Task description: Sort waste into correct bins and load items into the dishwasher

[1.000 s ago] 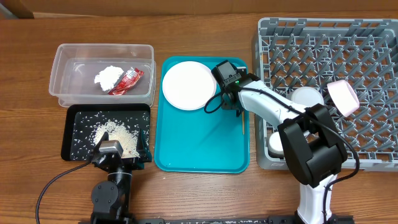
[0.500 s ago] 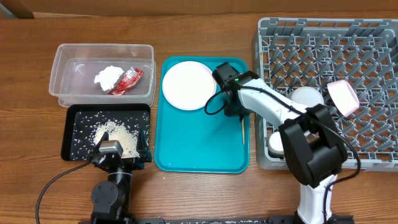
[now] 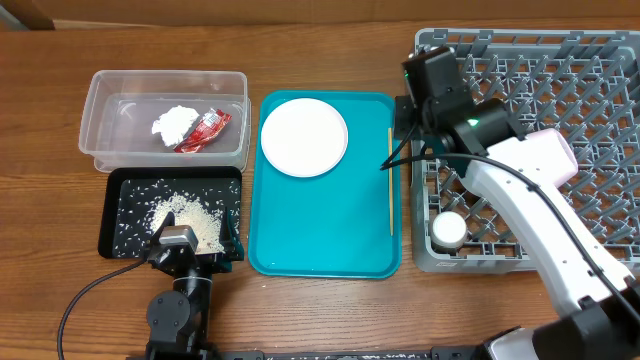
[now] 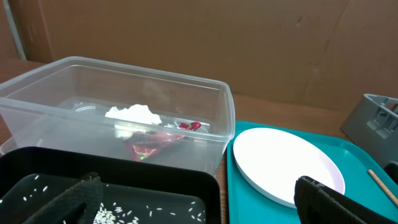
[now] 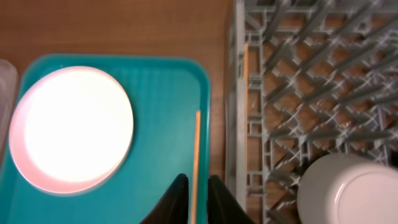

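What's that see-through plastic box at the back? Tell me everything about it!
The clear rectangular plastic tub has rounded corners, a thick rim and see-through walls. It has no lid and sits upright and flat on the brown wooden table. Inside lie a white crumpled tissue and, beside it, a crumpled red snack wrapper. A shallow black rectangular tray sits right in front of it, and a teal serving tray is just to its right.

Teal tray point(image 3: 320, 235) on wooden table point(image 3: 330, 310)
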Robot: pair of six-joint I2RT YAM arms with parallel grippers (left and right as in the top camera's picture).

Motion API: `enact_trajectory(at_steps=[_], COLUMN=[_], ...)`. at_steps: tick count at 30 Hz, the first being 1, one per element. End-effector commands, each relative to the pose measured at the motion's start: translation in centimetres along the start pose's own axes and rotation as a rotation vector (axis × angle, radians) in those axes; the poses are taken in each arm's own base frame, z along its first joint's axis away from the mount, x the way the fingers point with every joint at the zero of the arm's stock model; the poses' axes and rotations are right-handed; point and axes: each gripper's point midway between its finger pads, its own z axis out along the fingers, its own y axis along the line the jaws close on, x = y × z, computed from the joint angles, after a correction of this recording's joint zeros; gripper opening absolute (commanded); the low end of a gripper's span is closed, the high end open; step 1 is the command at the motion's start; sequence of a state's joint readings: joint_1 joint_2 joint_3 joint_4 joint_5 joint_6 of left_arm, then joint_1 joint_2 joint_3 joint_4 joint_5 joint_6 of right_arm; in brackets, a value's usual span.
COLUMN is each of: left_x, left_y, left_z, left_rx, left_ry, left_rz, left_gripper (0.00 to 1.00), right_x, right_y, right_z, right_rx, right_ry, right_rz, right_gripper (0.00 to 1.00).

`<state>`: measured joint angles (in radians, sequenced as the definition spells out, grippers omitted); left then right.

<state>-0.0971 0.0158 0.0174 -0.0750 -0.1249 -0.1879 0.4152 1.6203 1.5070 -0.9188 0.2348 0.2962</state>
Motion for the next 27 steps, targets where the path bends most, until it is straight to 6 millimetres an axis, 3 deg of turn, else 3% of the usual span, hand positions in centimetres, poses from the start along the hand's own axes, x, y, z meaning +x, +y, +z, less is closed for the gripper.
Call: enact_trajectory(at_steps=[1,8,12,17,22,25,27], left_x=[0.0,0.0,0.0,0.0,0.0,0.0,0.0], left_y=[0.4,0.4,0.4,0.4,0.4,0.4,0.4], left_z=[0.0,0.0,0.0,0.0,0.0,0.0,0.0], left_rx=[-0.015,-0.015,-0.015,-0.015,-0.015,-0.015,-0.015], left_ry=[-0.009,-0.009,-0.009,-0.009,-0.009,-0.009,-0.009], left_rz=[-0.016,-0.016,-0.016,-0.016,-0.016,-0.016,-0.016], left_gripper=[1.00,1.00,1.00,1.00,1.00,1.00,1.00], right_x=[4.3,9.6,11.6,12.8,13.7,14.5,15.2], right_y=[1.5,2.4,3.2,2.1,1.4,2.1,2.4], right_z=[3.5,9.5,12.5,15.4,16.5,16.5,16.4], right_rx=[-0.031,0.084,0.106,0.198,0.219,0.175,0.163], right_ry=[0.155,0.289,0.329,0.333,0.361,0.396,0.415], right_rz=[-0.026,-0.064,-0.093,-0.045,-0.043,-0.035,-0.041], right_gripper=[0.27,0.40,0.41,0.41,0.40,0.25,0.22])
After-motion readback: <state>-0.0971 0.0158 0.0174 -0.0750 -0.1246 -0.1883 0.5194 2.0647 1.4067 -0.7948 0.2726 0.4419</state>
